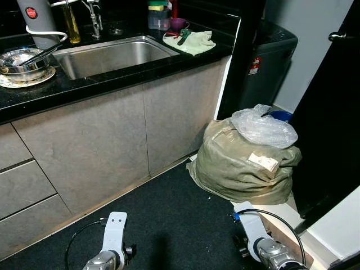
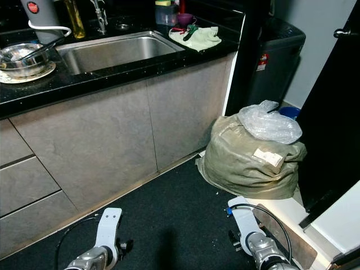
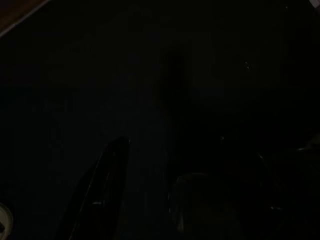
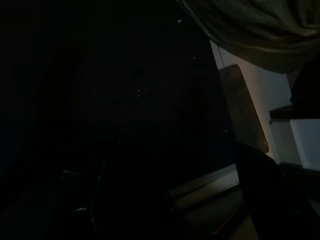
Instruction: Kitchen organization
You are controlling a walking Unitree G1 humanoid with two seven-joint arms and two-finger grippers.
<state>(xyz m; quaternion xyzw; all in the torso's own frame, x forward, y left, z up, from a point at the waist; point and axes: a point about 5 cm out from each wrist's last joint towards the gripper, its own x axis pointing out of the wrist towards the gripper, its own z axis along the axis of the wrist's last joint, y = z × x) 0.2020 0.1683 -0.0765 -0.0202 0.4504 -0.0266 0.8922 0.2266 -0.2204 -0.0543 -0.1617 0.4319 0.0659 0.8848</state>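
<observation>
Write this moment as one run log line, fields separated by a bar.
arms: both hang idle | sink: empty | counter left: steel bowl on plate | counter right: green cloth | floor: green sack beside cabinet

Black counter (image 1: pixel 112 79) with steel bowl (image 1: pixel 22 62) and green cloth (image 1: pixel 194 42); stuffed sack (image 1: pixel 242 163) on dark floor (image 1: pixel 169 225).

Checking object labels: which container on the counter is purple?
The small purple cup at the counter's far end, beside the green cloth; the lidded plastic container next to it is clear.
</observation>
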